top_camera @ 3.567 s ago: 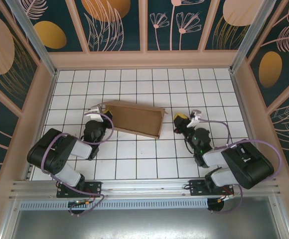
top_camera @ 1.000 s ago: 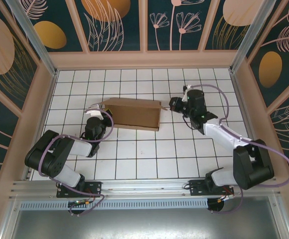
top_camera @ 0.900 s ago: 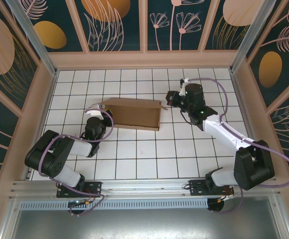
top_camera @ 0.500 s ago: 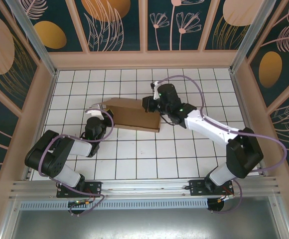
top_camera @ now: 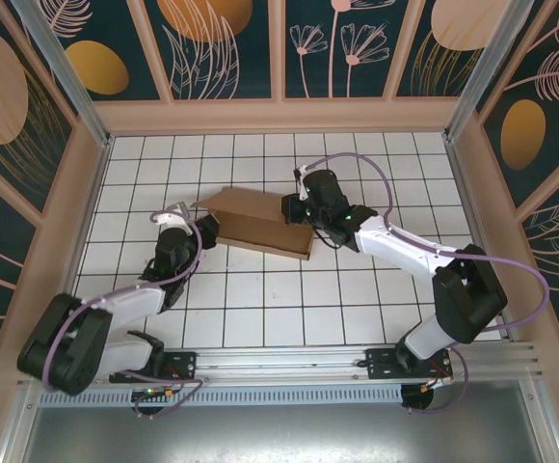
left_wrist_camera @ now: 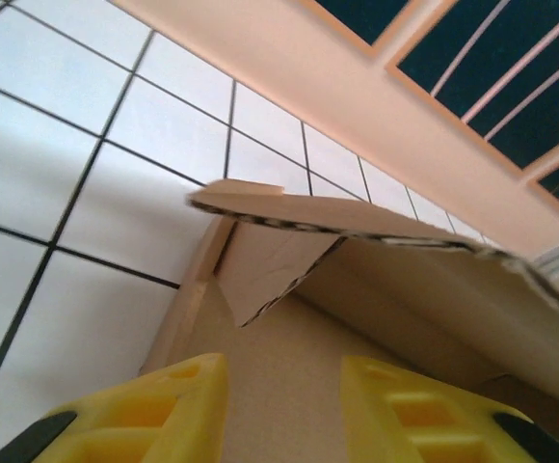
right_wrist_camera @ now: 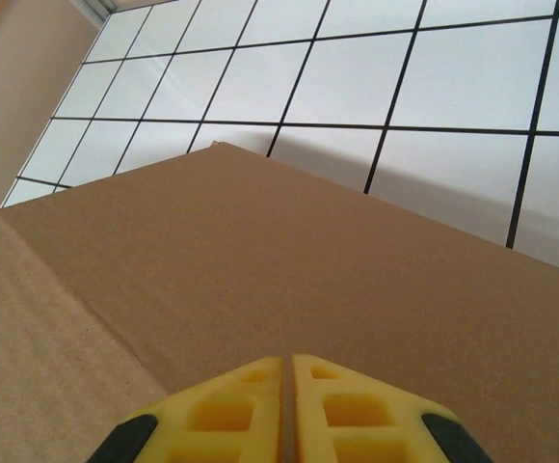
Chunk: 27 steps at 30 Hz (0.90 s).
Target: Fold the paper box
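Since a second ago the right arm has swung in over the right end of the paper box (top_camera: pixel 260 224), and the left gripper has stayed at its left end. From above, the box lies mid-table. The right gripper (top_camera: pixel 291 205) rests at its right flap and the left gripper (top_camera: pixel 205 230) at its left flap.

Left wrist: fingers (left_wrist_camera: pixel 178 410) spread, pinching nothing, cardboard beyond.

Right wrist: fingers (right_wrist_camera: pixel 251 410) pressed together over a flat panel. Pushing it evenly along its crease should fold it cleanly.
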Each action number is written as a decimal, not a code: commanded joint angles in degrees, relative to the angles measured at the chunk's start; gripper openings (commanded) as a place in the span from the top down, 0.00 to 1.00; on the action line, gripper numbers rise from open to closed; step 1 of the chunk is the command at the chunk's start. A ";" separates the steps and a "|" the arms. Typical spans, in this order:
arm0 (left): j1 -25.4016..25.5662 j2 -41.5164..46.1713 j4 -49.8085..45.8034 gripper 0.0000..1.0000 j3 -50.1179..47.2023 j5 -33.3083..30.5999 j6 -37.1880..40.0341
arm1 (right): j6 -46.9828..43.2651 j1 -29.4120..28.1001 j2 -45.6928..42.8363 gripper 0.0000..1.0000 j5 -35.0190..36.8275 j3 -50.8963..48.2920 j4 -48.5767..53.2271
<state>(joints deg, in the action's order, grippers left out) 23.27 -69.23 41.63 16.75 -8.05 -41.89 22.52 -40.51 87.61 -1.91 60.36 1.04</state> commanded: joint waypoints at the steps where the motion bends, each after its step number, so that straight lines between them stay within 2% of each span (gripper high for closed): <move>1: 0.37 8.11 -15.10 0.68 -1.82 -6.39 -7.05 | -1.52 -0.14 0.52 0.88 1.46 -0.47 -1.71; 4: 0.32 16.39 -28.53 0.75 0.69 -13.49 -10.99 | -1.61 -0.14 0.85 0.88 0.95 -1.10 -2.42; 7: 0.36 23.59 -39.68 0.77 5.03 -17.77 -8.86 | -1.78 -0.36 1.02 0.88 0.60 -2.35 -3.20; 9: 0.30 27.01 -42.88 0.74 6.84 -18.24 -6.59 | -1.78 -0.58 1.04 0.88 0.34 -3.45 -3.83; 13: 0.29 31.77 -40.13 0.67 8.83 -14.88 -1.41 | -2.43 -1.57 1.43 0.88 0.79 -5.65 -4.99; 15: 0.29 30.10 -39.29 0.65 11.69 -12.25 1.36 | -3.07 -2.41 2.11 0.88 1.43 -6.62 -4.99; 19: 0.29 20.98 -40.98 0.65 19.69 -5.78 6.55 | -3.55 -3.17 3.84 0.88 2.40 -8.97 -5.64; 25: 0.16 9.23 -35.56 0.77 22.63 7.10 7.80 | -3.66 -3.24 6.63 0.88 2.52 -11.26 -6.98; 27: 0.13 4.87 -33.45 0.86 22.72 10.92 7.01 | -3.71 -3.25 7.50 0.88 2.51 -11.53 -7.14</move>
<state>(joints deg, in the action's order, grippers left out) 23.27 -60.47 5.26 38.44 -5.85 -35.94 19.79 -43.51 93.67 -1.04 49.93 -4.99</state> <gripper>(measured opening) 0.161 0.122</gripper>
